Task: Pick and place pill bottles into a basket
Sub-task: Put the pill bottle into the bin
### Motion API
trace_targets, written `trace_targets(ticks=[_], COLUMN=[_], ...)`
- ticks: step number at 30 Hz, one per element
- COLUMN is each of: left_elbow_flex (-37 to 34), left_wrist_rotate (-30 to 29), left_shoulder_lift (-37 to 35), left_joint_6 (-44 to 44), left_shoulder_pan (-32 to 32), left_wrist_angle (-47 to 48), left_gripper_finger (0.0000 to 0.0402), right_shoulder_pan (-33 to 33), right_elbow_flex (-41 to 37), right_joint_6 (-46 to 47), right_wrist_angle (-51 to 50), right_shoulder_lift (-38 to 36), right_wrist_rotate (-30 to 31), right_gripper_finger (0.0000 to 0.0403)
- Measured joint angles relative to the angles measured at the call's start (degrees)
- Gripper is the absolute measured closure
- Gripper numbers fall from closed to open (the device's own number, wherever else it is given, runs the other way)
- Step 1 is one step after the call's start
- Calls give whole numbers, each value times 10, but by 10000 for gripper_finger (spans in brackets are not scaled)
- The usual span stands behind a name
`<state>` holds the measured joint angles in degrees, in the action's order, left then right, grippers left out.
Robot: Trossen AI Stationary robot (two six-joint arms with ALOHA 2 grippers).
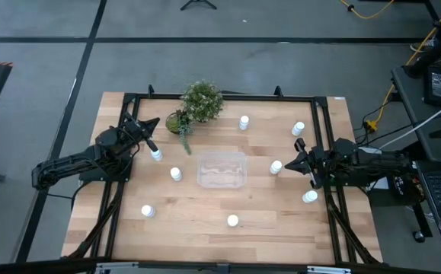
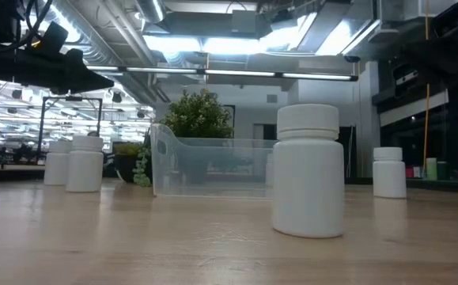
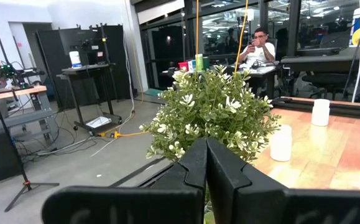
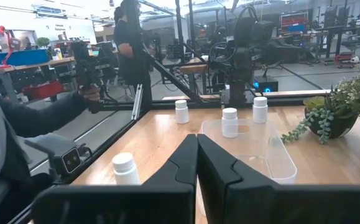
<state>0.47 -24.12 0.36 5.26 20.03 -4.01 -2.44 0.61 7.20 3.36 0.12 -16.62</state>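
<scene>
Working across the light wooden tabletop from its left edge, we see our left gripper hovering near the far-left corner, its dark fingers pressed together on nothing. A small white cylindrical pill bottle with a white cap stands just beside and below that gripper's tip; another sits a little nearer the centre, and a third stands toward the near-left corner. The small green potted plant rests at the far edge, just right of the left gripper. The clear rectangular plastic basket lies at the tabletop's centre, holding no bottles. A bottle stands near the front edge and one near the far edge. Right of the basket, a bottle stands just beside our right gripper, whose fingers are likewise clenched empty. Two more stand along the right edge, either side of that arm.
</scene>
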Motion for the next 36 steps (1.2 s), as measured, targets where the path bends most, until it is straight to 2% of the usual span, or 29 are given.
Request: trace_targets(ticks=[4, 9, 11, 15, 19, 28, 36], left_elbow_flex=[0, 0, 0, 0, 9, 21, 21], left_wrist_rotate=[5, 45, 81, 193, 278, 263, 251], left_shoulder_lift=[0, 0, 0, 0, 0, 8, 68], left_joint_6=[0, -2, -2, -26, -50, -77, -77], left_shoulder_pan=[0, 0, 0, 0, 0, 0, 0], left_wrist_angle=[0, 5, 9, 8, 8, 9, 7], left_gripper_finger=[400, 400, 400, 400, 400, 400, 400], right_shoulder_pan=[0, 0, 0, 0, 0, 0, 0], right_elbow_flex=[0, 0, 0, 0, 0, 0, 0], right_joint_6=[0, -14, -25, -17, -17, -21, -14], right_wrist_angle=[0, 0, -4, -21, -19, 7, 4], right_shoulder_lift=[0, 0, 0, 1, 2, 1, 2], right_wrist_rotate=[0, 6, 36, 136, 165, 171, 203], right_gripper_finger=[391, 391, 391, 391, 391, 391, 391])
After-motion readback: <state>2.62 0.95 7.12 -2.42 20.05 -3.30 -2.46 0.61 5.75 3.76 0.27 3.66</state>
